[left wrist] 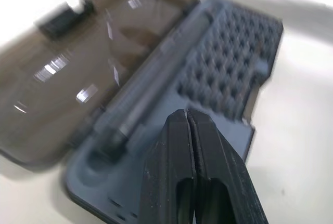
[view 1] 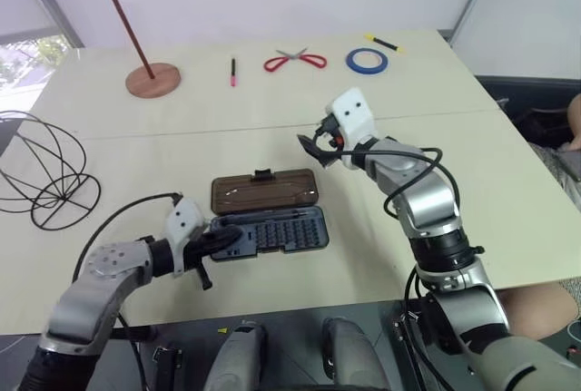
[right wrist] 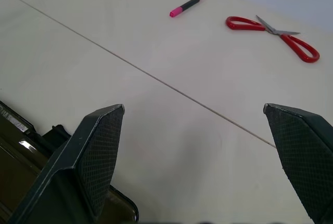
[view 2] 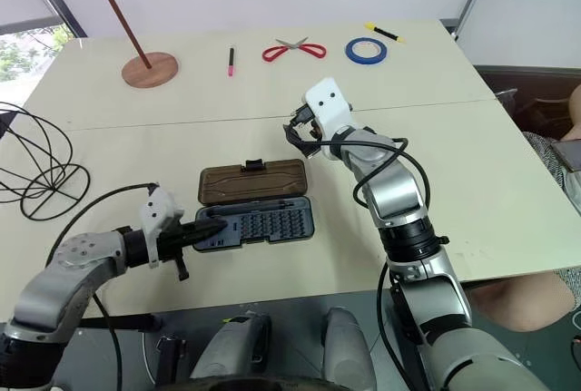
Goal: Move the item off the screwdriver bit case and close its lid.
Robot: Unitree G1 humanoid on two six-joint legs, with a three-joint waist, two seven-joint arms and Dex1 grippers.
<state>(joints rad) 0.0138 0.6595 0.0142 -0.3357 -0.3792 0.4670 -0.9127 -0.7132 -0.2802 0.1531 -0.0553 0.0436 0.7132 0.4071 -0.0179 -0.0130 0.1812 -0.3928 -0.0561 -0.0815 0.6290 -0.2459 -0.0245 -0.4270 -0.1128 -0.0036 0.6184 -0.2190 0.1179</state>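
The item, a black wire sphere [view 1: 41,169], rests on the table at the far left, well apart from the screwdriver bit case [view 1: 283,230]. The case lies open, with its brown lid [view 1: 265,191] folded flat on the far side and the black latch tab pointing away. My left gripper [view 1: 229,237] is shut and empty, its tips over the case's left end; the left wrist view shows the closed fingers [left wrist: 171,151] above the grey tray [left wrist: 229,42]. My right gripper [view 1: 318,148] hangs open above the table, beyond the lid's right corner, holding nothing.
At the back of the table stand a red-brown disc-topped stand [view 1: 150,78], a pink marker [view 1: 232,72], red scissors [view 1: 295,61], a blue tape roll [view 1: 366,61] and a yellow-black pen [view 1: 383,43]. A person sits at the right edge [view 1: 572,128].
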